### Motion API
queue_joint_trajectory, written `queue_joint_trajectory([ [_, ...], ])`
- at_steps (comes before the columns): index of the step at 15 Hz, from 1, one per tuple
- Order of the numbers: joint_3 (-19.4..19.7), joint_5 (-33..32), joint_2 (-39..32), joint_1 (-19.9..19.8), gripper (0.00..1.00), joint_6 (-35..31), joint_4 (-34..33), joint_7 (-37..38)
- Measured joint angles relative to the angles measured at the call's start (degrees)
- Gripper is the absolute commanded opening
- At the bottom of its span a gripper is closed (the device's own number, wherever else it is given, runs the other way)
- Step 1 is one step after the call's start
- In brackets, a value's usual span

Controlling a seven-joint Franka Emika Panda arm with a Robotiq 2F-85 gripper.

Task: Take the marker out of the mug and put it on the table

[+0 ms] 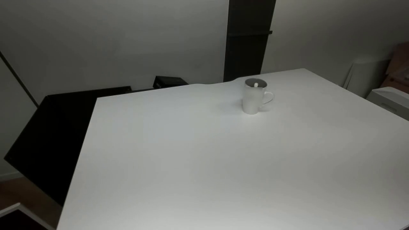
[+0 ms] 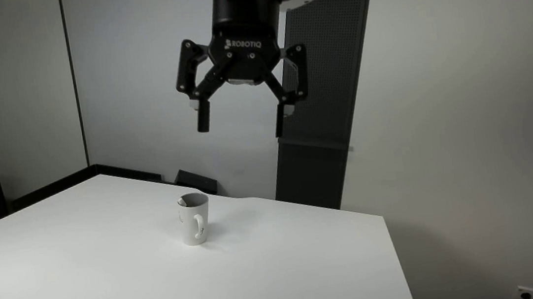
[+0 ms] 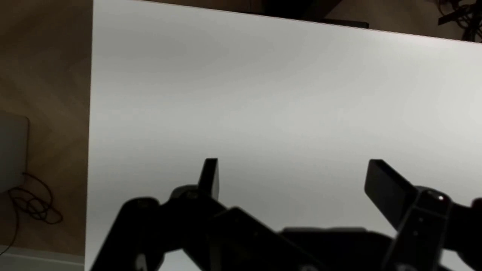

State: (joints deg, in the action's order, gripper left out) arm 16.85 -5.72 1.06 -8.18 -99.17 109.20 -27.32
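Note:
The white mug [image 1: 251, 100] stands upright on the white table [image 1: 191, 159] toward its far edge, and it also shows in an exterior view [image 2: 194, 226]. Its handle is on its side and its inside is dark grey. The marker stands in the mug; only its pale tip [image 1: 256, 85] shows, also in an exterior view [image 2: 182, 202], and the rest is hidden by the mug wall. My gripper [image 2: 241, 130] is open and empty, high above the table. In the wrist view my gripper [image 3: 293, 162] has only bare tabletop [image 3: 263, 94] between and beyond its fingers; the mug is out of that view.
A black surface [image 1: 54, 127] adjoins the table's side. A small black box [image 2: 195, 180] sits behind the far edge, and a dark panel [image 2: 324, 89] stands against the wall. A pale box [image 1: 389, 102] is beyond the table. Cables [image 3: 37, 203] lie on the floor.

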Motion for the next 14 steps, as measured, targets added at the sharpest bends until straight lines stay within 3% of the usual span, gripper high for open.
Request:
queue_joint_trajectory([
  [7, -4.04, 0.23, -18.27, -3.01, 1.0, -0.84, -17.27, -3.8],
  [14, -10.43, -0.2, -26.99, -3.12, 1.0, -2.77, -26.45, -6.33],
])
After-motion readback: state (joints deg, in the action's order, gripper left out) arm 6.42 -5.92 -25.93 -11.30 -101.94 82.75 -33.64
